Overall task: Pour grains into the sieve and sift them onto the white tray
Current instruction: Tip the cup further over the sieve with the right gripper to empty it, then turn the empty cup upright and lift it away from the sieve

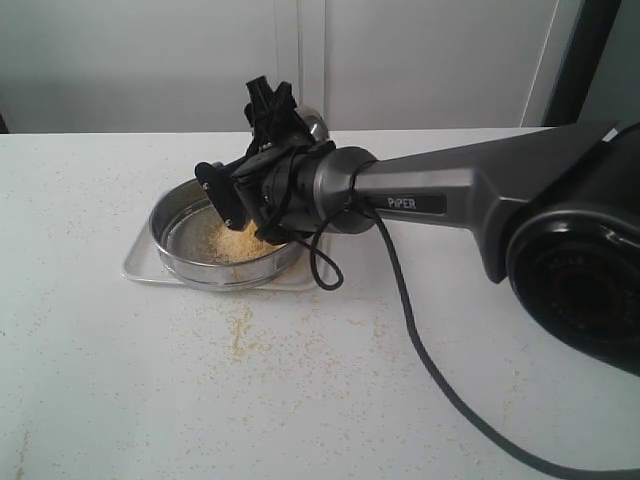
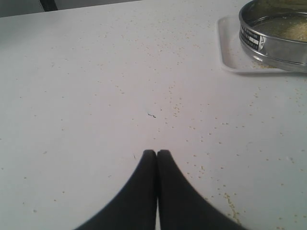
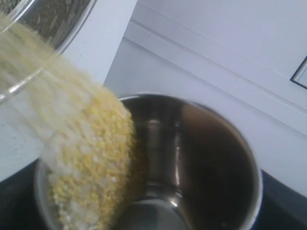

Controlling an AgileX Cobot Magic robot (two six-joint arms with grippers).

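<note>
While the right gripper (image 1: 280,118) clamps the tilted steel cup (image 3: 201,158) — jaws wide around it — grains (image 3: 91,143) spill toward the sieve (image 1: 175,250), left of centre on the white tray (image 1: 140,268); the left gripper (image 2: 157,154), jaws pressed together, sits farther off.

You have a smooth dark grey right arm (image 1: 480,190) marked PIPER (image 1: 402,203) in white letters, with a glossy black round joint housing (image 1: 575,285), a thin black cable (image 1: 430,370) looped and trailing off it, and a left gripper (image 2: 157,153) whose two fingers (image 2: 141,187) are matt black, curved and tapering.
</note>
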